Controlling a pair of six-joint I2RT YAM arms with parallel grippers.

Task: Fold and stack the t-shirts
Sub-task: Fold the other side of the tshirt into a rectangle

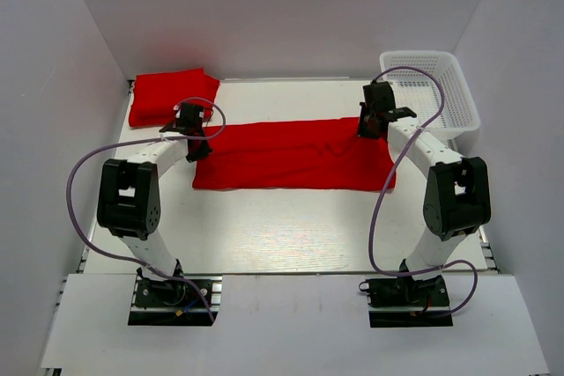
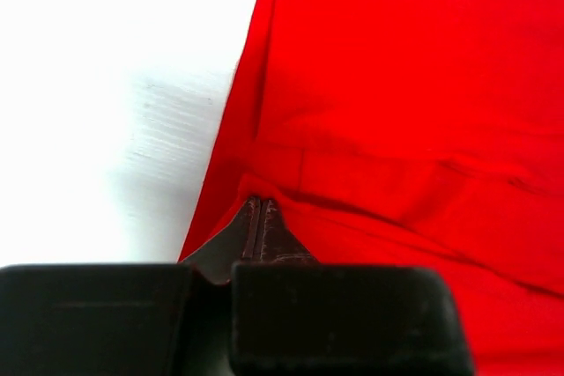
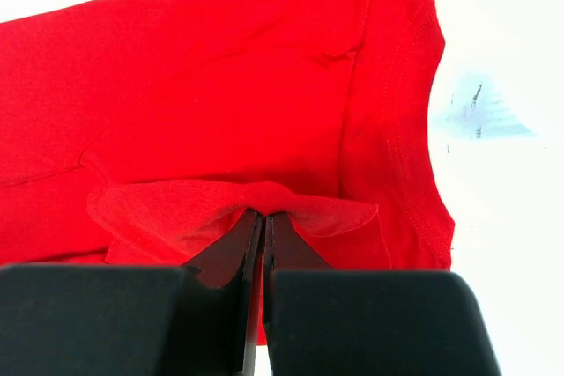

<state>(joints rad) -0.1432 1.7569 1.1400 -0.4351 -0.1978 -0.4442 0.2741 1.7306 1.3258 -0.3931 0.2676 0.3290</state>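
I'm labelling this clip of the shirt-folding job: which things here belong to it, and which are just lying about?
Job: spread t-shirt, pinched at its ends by the left gripper and right gripper; folded t-shirt, far left corner.
Lying about: white mesh basket, far right corner.

At the bottom middle of the frame the two dark fingers (image 2: 275, 237) are pressed tight together, pinching a little bump at the edge of the red t-shirt (image 2: 397, 85), which fills the right side, while the white counter (image 2: 106, 85) shows at the upper left.
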